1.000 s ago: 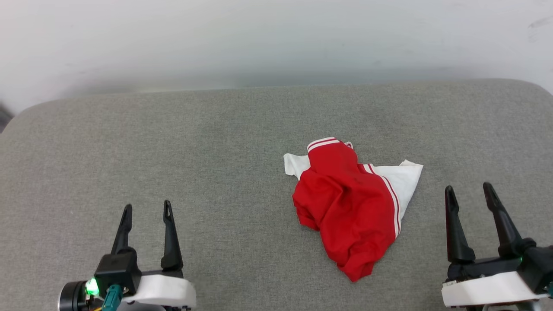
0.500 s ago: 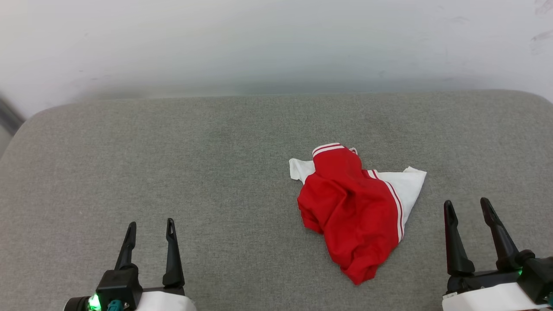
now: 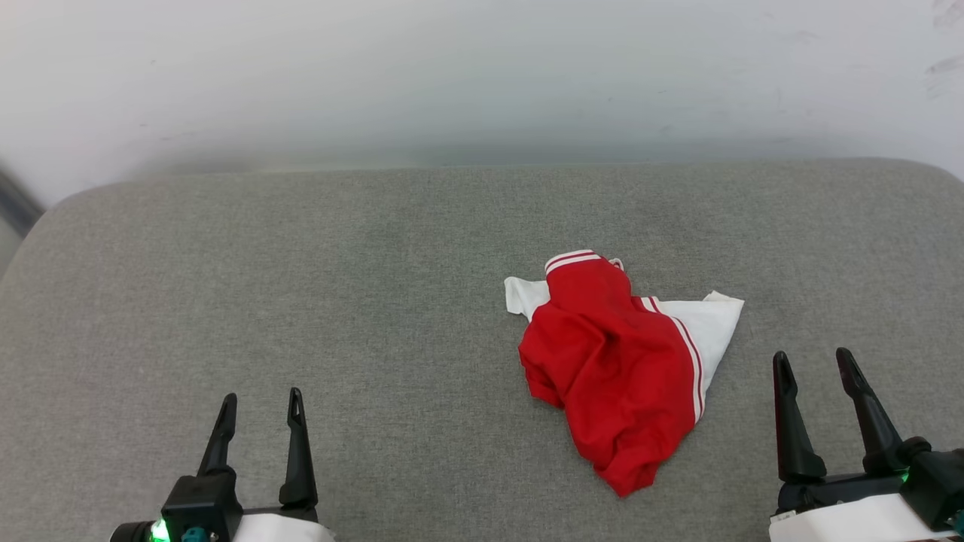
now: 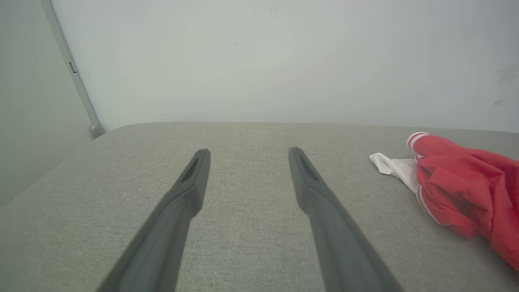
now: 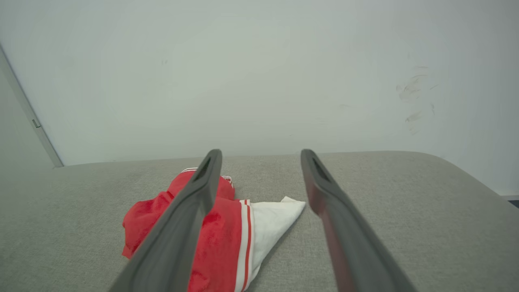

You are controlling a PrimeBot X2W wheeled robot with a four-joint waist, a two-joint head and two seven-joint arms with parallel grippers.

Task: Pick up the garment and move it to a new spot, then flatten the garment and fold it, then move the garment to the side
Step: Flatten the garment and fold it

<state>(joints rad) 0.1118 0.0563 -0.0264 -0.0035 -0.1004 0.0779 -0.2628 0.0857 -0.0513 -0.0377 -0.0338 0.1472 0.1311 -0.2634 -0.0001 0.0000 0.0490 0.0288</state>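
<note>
A red jersey T-shirt (image 3: 614, 369) with white sleeves lies crumpled on a grey fabric-covered surface (image 3: 301, 263). It sits ahead of my jaws and between the two pairs, much nearer my right gripper (image 3: 812, 356) than my left gripper (image 3: 261, 397). Bare grey fabric runs ahead of my left jaws to the surface's rounded far edge, where a pale wall (image 3: 482, 75) rises. More open fabric lies ahead of and outside my right jaws. A white sleeve corner points toward my right jaws, near but not touching.

The shirt is bunched, so much of its cloth is folded under and hidden. The striped band at its far end may be a collar or a cuff. In the right wrist view, one finger covers part of the red cloth.

Both pairs of jaws stand wide apart and hold nothing. Their fingers point forward, well above the fabric, with the wrists cut off at the head view's bottom edge.
</note>
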